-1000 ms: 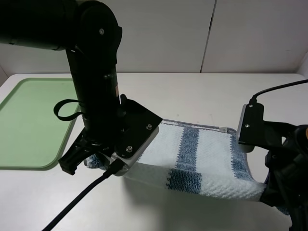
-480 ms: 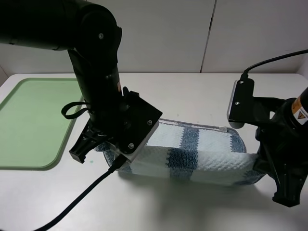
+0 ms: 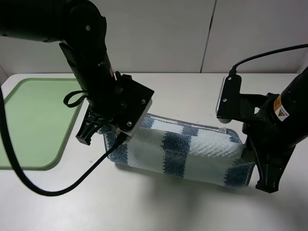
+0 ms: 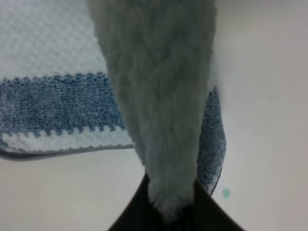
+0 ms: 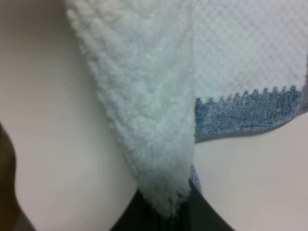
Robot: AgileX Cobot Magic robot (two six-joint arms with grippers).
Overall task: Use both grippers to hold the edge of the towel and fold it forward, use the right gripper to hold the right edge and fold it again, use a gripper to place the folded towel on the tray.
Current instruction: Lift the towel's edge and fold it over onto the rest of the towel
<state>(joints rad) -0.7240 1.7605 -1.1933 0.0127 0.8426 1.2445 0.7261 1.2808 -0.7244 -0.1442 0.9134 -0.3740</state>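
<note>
Folding the towel [image 3: 192, 156] forward is the step in hand. Its lifted edge hangs over the half lying flat on the table [image 3: 183, 91], to the right of the tray [image 3: 29, 120] and apart from it. The left gripper [image 4: 169, 211] is pinched tight on one end of that edge and the right gripper [image 5: 163, 208] on the other, as far as the blurred, cloth-filled wrist views show. Next, I judge, both must carry the edge across level, lay it down, then let go.
</note>
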